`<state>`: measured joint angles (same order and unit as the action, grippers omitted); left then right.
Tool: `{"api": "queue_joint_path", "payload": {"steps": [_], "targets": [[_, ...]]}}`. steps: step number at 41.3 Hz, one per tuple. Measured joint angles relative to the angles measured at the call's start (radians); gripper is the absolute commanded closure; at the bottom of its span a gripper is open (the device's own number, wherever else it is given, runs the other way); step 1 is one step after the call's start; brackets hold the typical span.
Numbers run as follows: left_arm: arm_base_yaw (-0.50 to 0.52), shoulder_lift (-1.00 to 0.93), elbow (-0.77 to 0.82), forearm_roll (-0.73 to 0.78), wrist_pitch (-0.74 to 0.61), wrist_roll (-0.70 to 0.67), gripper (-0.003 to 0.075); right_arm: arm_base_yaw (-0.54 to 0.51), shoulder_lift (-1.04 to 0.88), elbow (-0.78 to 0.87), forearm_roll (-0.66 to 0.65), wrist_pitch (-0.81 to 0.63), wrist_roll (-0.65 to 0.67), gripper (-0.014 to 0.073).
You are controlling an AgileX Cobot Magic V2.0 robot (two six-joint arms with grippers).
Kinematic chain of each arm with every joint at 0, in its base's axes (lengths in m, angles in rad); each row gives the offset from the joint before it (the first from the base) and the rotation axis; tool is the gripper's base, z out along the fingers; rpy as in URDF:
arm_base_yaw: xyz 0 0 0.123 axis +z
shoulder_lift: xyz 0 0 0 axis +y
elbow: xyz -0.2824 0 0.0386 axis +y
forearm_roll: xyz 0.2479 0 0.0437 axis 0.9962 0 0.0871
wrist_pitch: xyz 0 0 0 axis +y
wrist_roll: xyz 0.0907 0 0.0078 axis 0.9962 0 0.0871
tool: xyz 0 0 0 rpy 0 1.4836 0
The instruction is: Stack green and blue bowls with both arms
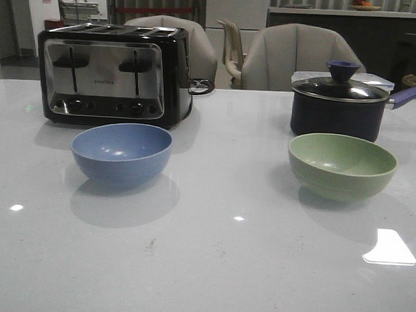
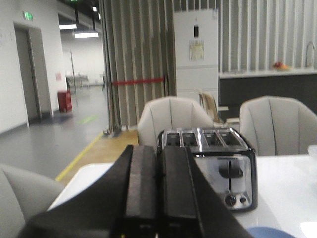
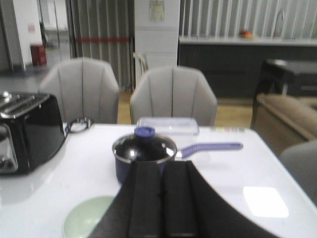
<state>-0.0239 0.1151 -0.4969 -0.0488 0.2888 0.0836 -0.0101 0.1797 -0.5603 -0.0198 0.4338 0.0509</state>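
Blue bowl [image 1: 121,153] sits left on the white table [image 1: 210,266], just in front of the toaster [image 1: 113,72]. Green bowl [image 1: 341,165] sits right, just in front of the lidded saucepan [image 1: 340,106]. Bowls well apart, wide bare gap between. Left gripper [image 2: 158,191] and right gripper [image 3: 162,201] both raised, fingers pressed together, holding nothing. Bowls round, matte.

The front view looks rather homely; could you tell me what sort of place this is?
Probably a showroom or office kitchen-dining corner: a white table carries a toaster and lidded saucepan, upholstered chairs stand behind, and the left wrist view shows a corridor.
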Motion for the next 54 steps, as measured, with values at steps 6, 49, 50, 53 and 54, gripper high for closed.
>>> {"api": "queue_joint_path", "payload": {"steps": [6, 49, 50, 53, 54], "targets": [[0.0, 0.142, -0.125, -0.03, 0.159, 0.0, 0.0618, 0.0, 0.138, -0.083, 0.0, 0.106, 0.0, 0.055], [0.0, 0.48, -0.092, -0.035, 0.289, 0.0, 0.0618, 0.012, 0.897, -0.161, 0.063, 0.203, 0.0, 0.0004], [0.0, 0.482, -0.092, -0.035, 0.289, 0.0, 0.0618, 0.017, 0.916, -0.174, 0.068, 0.203, 0.0, 0.0004], [0.0, 0.482, -0.092, -0.035, 0.289, 0.0, 0.0618, 0.028, 0.988, -0.219, 0.072, 0.199, 0.0, 0.0004], [0.0, 0.482, -0.092, -0.035, 0.289, 0.0, 0.0618, 0.033, 1.017, -0.238, 0.072, 0.198, 0.0, 0.0004]]}}
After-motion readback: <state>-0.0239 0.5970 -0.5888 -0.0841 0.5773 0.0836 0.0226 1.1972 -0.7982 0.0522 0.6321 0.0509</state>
